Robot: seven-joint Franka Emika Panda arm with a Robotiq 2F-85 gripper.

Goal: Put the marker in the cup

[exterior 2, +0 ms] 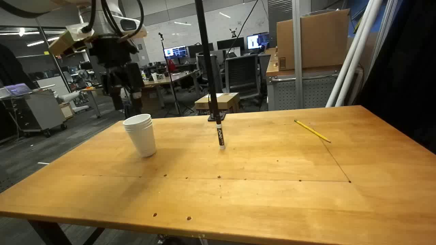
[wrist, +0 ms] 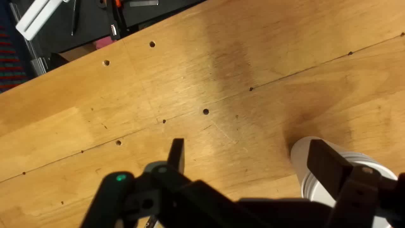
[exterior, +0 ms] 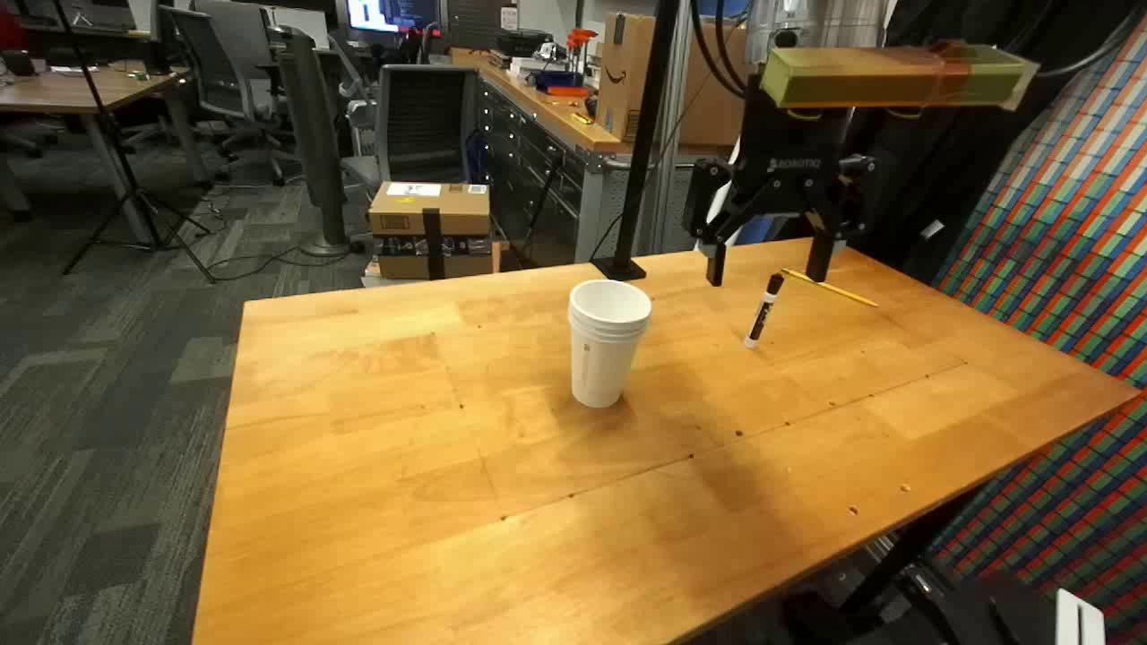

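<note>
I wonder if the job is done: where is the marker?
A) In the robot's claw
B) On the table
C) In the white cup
B: the marker rests on the table, outside the white cup, in both exterior views, and the claw stands open.

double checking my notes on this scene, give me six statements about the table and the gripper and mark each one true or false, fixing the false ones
1. The marker stands on end on the table. True.
2. The white cup stands with its open rim up. True.
3. The marker is inside the white cup. False: it stands outside, apart from the white cup.
4. The gripper is open. True.
5. The gripper is shut around the white cup. False: it is open, and an exterior view shows it apart from the white cup.
6. Only the marker and the white cup are on the table. False: a yellow pencil lies there too.
</note>
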